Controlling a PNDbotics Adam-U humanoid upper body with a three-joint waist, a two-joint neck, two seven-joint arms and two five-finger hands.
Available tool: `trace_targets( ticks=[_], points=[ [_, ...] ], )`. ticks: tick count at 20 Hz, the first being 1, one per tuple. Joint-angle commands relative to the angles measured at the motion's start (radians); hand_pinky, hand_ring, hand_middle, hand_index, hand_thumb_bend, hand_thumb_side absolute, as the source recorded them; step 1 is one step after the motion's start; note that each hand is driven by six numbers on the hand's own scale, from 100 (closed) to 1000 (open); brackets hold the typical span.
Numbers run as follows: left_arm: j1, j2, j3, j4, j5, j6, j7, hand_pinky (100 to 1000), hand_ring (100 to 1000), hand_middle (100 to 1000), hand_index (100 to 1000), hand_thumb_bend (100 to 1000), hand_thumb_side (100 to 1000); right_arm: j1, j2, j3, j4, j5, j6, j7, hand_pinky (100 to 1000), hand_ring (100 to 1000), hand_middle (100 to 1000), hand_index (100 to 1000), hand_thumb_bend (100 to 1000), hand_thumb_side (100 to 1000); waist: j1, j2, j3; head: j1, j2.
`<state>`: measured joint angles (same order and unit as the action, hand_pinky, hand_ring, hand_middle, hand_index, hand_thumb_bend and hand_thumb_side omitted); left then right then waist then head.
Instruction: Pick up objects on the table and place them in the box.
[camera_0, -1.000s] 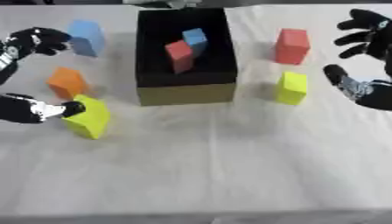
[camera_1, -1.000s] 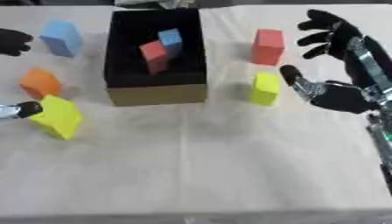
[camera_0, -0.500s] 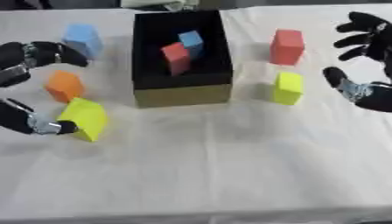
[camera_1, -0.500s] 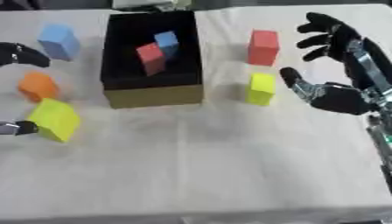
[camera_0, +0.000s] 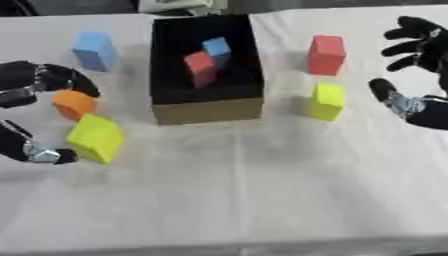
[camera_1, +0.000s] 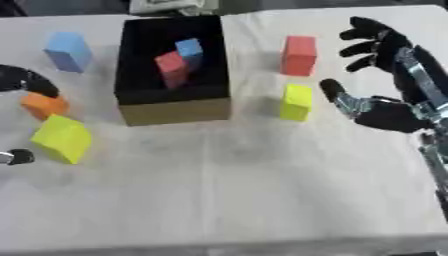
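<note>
Test bench: white-clothed table (camera_0: 262, 200), coloured blocks (camera_0: 325, 54).

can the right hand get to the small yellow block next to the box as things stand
Probably yes. The right hand is open just right of the small yellow block, with only bare tablecloth between them. The red block stands behind it and the box to its left, both apart.

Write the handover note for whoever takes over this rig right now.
Left hand: open by the orange block, fingers above, thumb below; contact unclear.
Right hand: open, empty, right of the small yellow block.
Done: red block and blue block are in the box.
Left on the table: large yellow, orange block, light blue block, red block, small yellow.
</note>
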<state>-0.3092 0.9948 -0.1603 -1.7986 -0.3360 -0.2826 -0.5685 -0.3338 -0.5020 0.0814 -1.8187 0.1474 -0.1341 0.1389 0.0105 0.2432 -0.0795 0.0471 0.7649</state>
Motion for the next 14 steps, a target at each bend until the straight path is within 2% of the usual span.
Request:
trace_targets(
  ticks=[1,14],
  points=[
    [-0.028,0.04,-0.009,0.018,-0.019,-0.007,-0.017,831,824,796,875,505,280,-0.007,-0.028,-0.004,-0.009,0.004,-0.002,0.003,654,757,812,955,367,337,0.015,-0.034,-0.001,0.002,0.005],
    [-0.12,-0.025,-0.078,0.103,-0.085,-0.007,-0.041,825,805,779,884,493,309,-0.009,-0.018,-0.001,0.001,0.004,-0.003,0.009,655,759,813,956,351,337,0.015,-0.037,-0.011,0.004,0.005]
  ],
)
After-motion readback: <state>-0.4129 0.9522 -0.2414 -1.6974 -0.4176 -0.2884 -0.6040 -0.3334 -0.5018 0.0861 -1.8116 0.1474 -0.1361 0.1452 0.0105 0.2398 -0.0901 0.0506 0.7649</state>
